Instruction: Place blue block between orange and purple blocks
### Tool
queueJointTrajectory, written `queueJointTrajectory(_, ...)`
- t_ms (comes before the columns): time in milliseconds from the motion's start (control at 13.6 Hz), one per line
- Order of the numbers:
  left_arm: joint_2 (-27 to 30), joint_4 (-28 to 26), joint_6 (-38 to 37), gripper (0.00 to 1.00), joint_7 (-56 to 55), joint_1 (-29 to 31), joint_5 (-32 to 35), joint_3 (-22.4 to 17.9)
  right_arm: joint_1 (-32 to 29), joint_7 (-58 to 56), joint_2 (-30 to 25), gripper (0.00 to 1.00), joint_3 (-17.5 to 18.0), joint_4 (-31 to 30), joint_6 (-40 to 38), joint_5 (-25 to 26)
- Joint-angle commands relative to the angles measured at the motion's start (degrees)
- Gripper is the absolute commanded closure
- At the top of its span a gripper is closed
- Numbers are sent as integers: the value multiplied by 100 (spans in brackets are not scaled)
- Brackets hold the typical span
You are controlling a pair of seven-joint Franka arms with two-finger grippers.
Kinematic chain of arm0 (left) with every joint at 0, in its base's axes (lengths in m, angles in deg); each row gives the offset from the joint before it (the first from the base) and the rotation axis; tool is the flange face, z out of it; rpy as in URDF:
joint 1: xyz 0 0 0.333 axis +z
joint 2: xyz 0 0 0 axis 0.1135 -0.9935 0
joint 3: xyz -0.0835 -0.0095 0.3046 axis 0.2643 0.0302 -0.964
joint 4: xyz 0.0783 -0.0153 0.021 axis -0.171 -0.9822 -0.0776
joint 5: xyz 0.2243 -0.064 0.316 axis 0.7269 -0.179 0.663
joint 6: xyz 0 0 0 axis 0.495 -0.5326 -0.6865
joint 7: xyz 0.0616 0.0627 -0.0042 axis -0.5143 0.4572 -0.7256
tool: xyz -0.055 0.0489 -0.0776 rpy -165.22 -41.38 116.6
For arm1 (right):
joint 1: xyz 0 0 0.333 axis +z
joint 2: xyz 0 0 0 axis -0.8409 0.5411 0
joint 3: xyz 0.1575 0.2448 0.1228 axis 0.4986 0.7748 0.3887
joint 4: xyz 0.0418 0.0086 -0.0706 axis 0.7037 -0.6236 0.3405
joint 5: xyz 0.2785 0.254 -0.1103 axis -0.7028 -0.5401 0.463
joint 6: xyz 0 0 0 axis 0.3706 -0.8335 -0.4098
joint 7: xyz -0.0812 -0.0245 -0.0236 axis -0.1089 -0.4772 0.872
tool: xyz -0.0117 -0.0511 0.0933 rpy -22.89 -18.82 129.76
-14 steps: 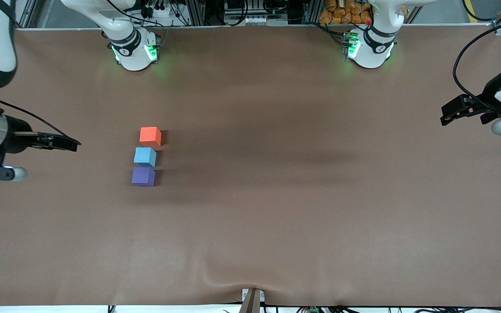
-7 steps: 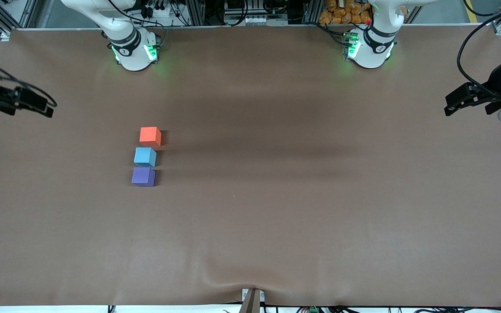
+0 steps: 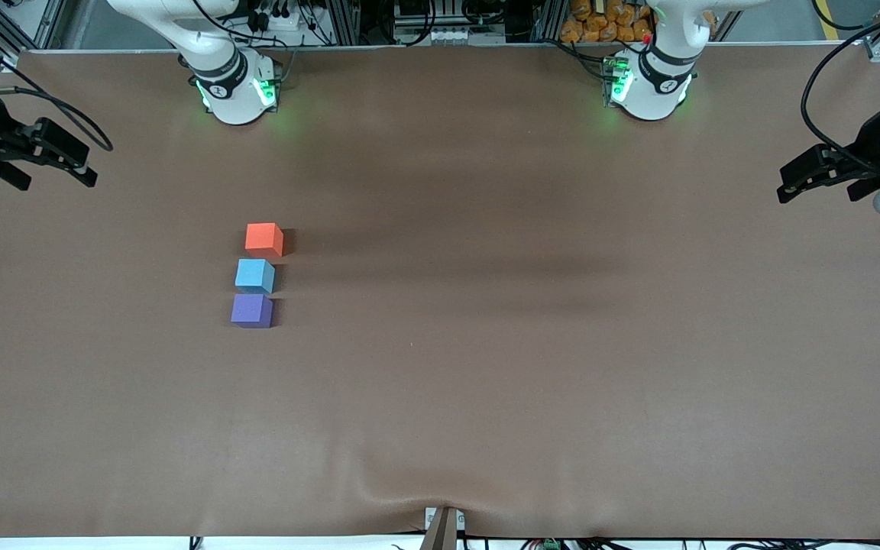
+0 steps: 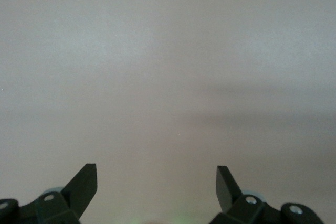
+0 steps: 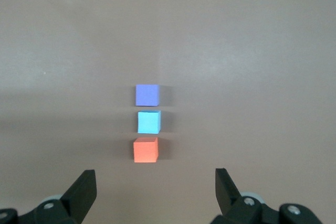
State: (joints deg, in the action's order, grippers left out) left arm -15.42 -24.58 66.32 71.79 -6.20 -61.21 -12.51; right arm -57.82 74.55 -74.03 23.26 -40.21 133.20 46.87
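Note:
The blue block (image 3: 255,275) sits on the brown table (image 3: 486,344) in a short row between the orange block (image 3: 264,238), farther from the front camera, and the purple block (image 3: 251,311), nearer to it. The row also shows in the right wrist view: purple (image 5: 147,95), blue (image 5: 149,121), orange (image 5: 146,149). My right gripper (image 3: 54,164) is open and empty, raised at the right arm's end of the table, apart from the blocks; its own view shows it too (image 5: 156,190). My left gripper (image 3: 807,179) is open and empty at the left arm's end, over bare table (image 4: 157,187).
The two arm bases (image 3: 235,84) (image 3: 648,80) stand along the table's farthest edge. A small mount (image 3: 444,527) sticks up at the edge nearest the front camera. Cables and clutter lie off the table past the bases.
My right gripper has drawn away from the blocks toward the table's corner by its base. My left gripper has barely shifted. The three blocks have not moved.

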Motion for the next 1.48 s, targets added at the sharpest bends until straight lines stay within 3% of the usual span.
queueJointTrajectory(0,333,-388,37,0,-74,65,-109,37,-126,-168,321,0,63,517,-348,125)
queueJointTrajectory(221,378,-469,90,0,-101,65,-48,37,-144,-168,453,0,63,738,-454,107)
queueJointTrajectory(1402,255,-197,46,0,13,65,163,2,-82,-177,462,0,-60,686,-630,-165)
